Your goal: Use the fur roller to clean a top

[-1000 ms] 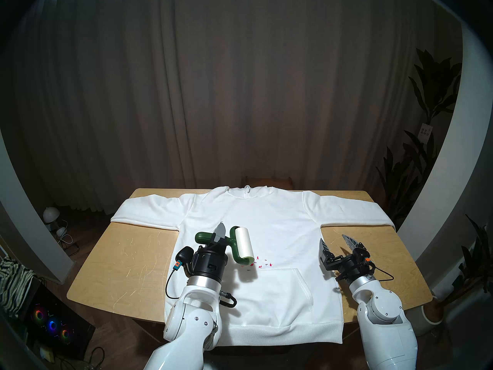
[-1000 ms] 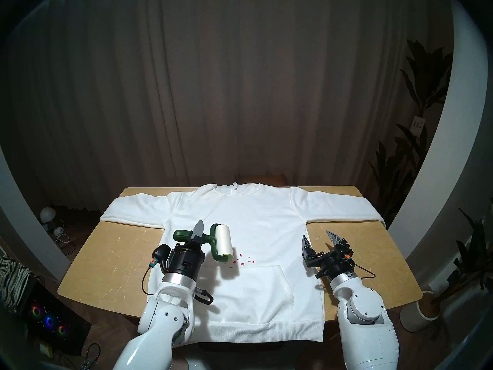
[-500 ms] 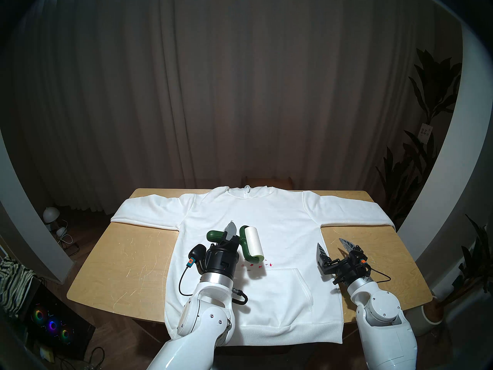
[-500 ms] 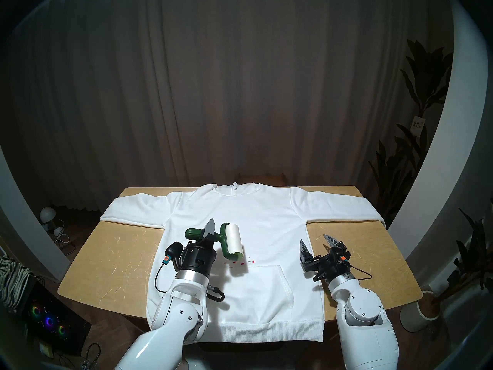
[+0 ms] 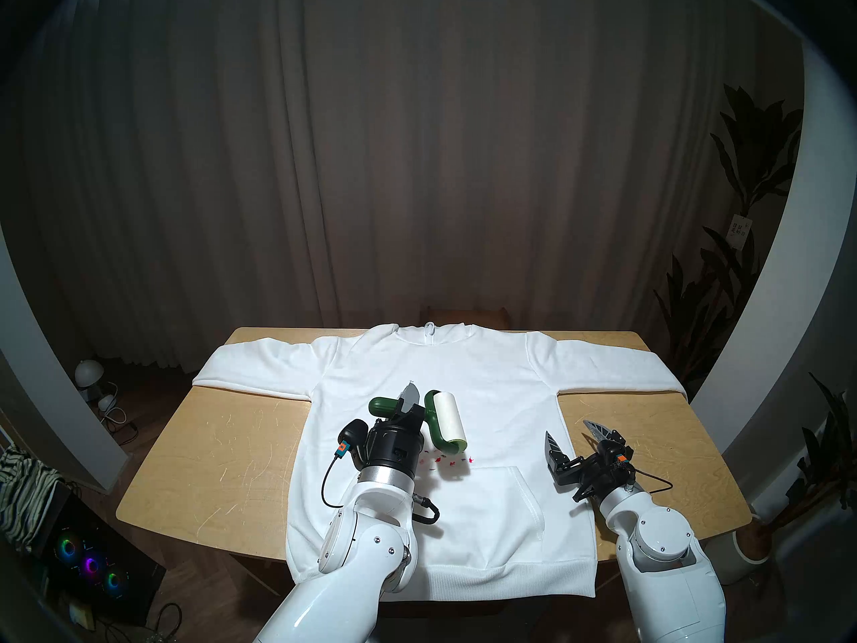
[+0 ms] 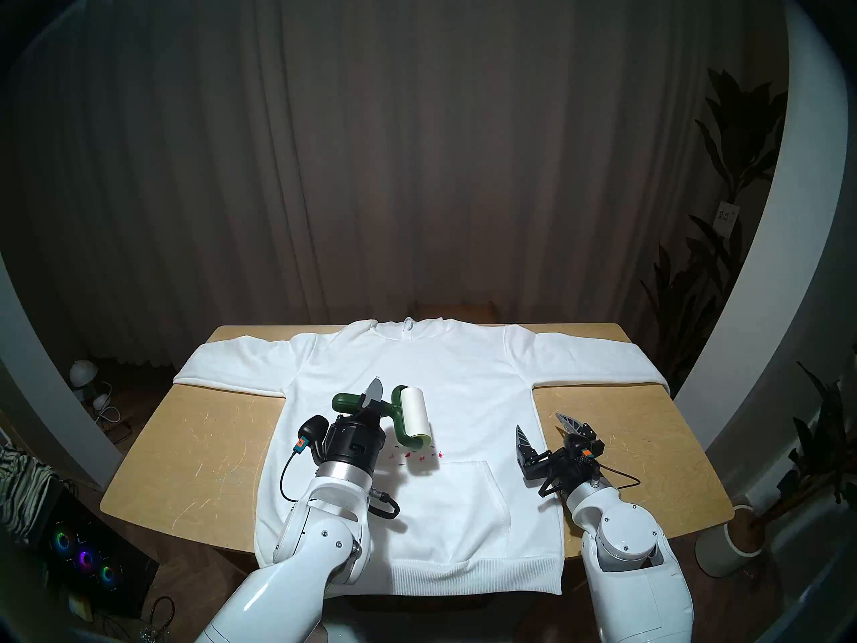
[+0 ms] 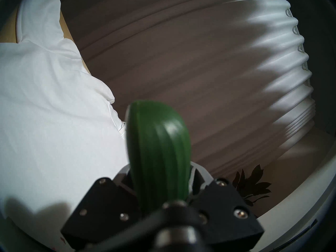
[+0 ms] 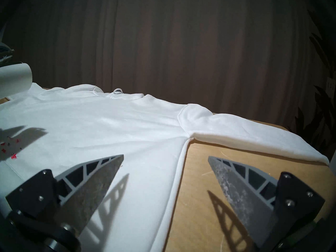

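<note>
The top, a white hooded sweatshirt, lies flat on the wooden table with small red-pink bits just above its front pocket. My left gripper is shut on the dark green handle of the fur roller. The white roll hangs a little above the chest, over the bits. My right gripper stands open and empty over the top's right side seam.
The sleeves spread to both far table corners. A computer case with coloured fans sits on the floor at the left, and a potted plant stands at the right. A curtain hangs behind the table.
My left arm has carried the fur roller to the right, so the roll now hangs over the red-pink bits. The right gripper has drifted slightly left and toward me, still open.
</note>
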